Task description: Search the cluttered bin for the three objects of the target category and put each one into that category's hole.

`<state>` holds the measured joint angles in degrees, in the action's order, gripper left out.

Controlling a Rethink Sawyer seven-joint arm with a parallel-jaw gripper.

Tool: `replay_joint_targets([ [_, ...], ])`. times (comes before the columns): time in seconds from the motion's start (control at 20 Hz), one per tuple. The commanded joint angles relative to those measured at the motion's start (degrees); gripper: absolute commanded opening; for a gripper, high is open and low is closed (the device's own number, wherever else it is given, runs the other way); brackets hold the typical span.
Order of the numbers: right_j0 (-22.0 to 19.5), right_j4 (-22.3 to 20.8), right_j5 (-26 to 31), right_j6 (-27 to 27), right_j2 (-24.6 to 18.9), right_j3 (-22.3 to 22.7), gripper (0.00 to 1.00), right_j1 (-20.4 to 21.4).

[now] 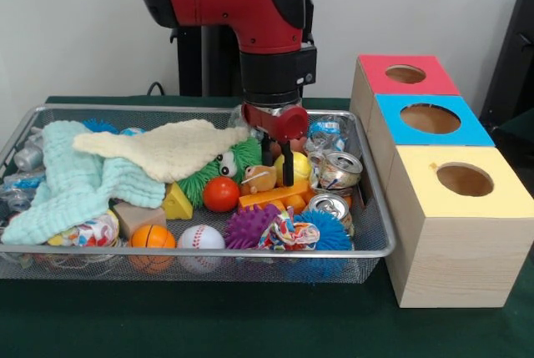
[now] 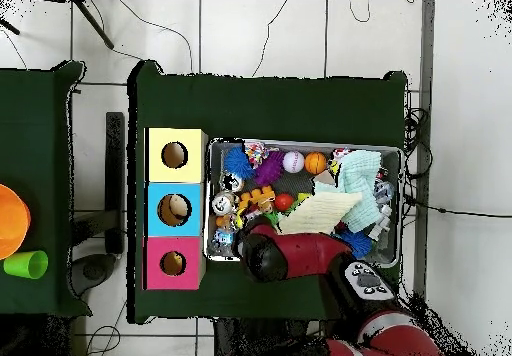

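Plush animal toy (image 1: 259, 178), tan-brown with a paler muzzle, is seen lying toward the right of centre of the cluttered bin (image 1: 380, 251), resting on orange blocks (image 1: 275, 198), with a yellow ball (image 1: 298, 166) just behind it, the green hairy ball with eyes (image 1: 229, 166) to its left and an orange-red ball (image 1: 221, 194) just in front of that. The hand (image 1: 274, 148) is held low over this spot, its red body just above the toy and dark fingers (image 1: 267, 151) reaching down beside it; the toy is not yet clasped, and the fingers stand wide open, though the arm hides the spot from overhead. When the grasp is made, it is judged best closed across the soft body rather than the head, so that neither the yellow ball nor the blocks are caught with it. A straight lift should be preferred, because the cream cloth (image 1: 167, 149) and the crushed cans (image 1: 338, 170) lie near. The hole (image 1: 405, 74) in the red-topped box (image 1: 406, 76) is the farthest of three on the counter (image 1: 250, 325), beyond the blue box (image 1: 430, 118) and yellow box (image 1: 464, 180), so the toy should be carried high and released squarely above the opening. No other plush toy can be made out among the clutter.
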<state>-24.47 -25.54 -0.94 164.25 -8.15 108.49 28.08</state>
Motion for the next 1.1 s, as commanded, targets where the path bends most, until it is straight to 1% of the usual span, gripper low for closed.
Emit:
replay_joint_targets([
  [0.05,-2.1,-1.0,-0.4,-1.5,-3.0,-6.4,1.0,-2.5],
  [0.25,-2.9,-0.9,0.2,-1.9,-3.6,-7.2,1.0,-2.8],
  [0.55,-5.1,-0.3,2.6,-2.8,-5.9,-8.2,1.0,-2.9],
  [0.95,-5.2,0.7,4.2,-2.7,-6.1,-9.7,1.0,-3.1],
  [1.1,-3.9,1.1,3.0,-1.5,-4.9,-10.1,1.0,-3.6],
])
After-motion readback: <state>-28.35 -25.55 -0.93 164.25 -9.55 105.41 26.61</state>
